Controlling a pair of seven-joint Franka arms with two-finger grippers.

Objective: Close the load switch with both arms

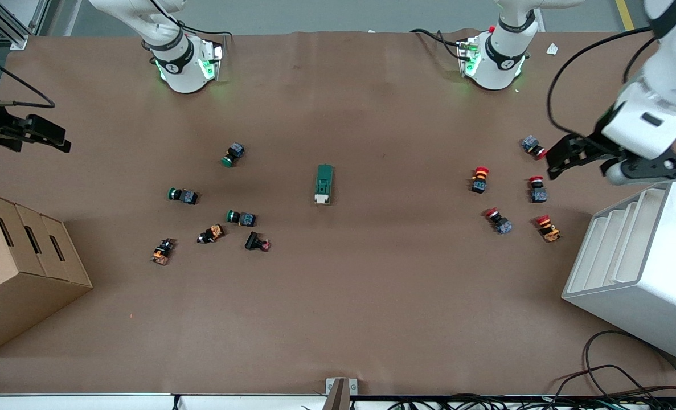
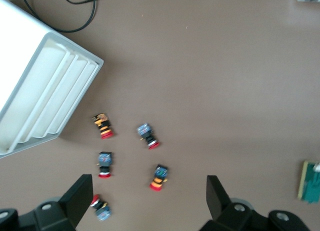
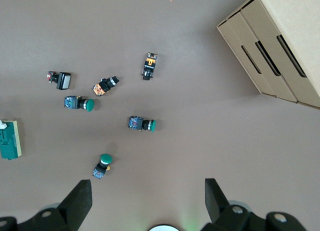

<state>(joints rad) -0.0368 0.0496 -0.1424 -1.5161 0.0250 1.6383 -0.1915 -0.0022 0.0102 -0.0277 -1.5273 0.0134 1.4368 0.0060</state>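
The load switch (image 1: 324, 184) lies alone at the centre of the front view on the brown bench (image 1: 372, 296), its cream-white lever end pointing toward the lower edge of the frame; nothing touches it. The left tool (image 1: 562, 155) hangs at the right edge of the frame, over the cluster of red push buttons (image 1: 508, 196), its fingers spread wide and empty, as its own wrist view confirms (image 2: 150, 203). The right tool (image 1: 36, 135) hangs at the left edge, above the cardboard box, likewise spread and holding nothing (image 3: 148, 201).

Risks, as I judge them: the switch is small and unfixed, so a push on the lever from one arm alone would likely slide or spin it rather than close it; one tool has to brace the green body first. Both arms converging on so short a block could also collide with each other. The green push buttons (image 1: 212, 196) lie in the right arm's likely path and could be knocked if it travels low.

Containers: the cardboard box (image 1: 13, 267) at lower left shows three slotted sections, contents not visible. The white tiered tray (image 1: 628, 256) at lower right shows empty channels in the left wrist view (image 2: 45, 101).
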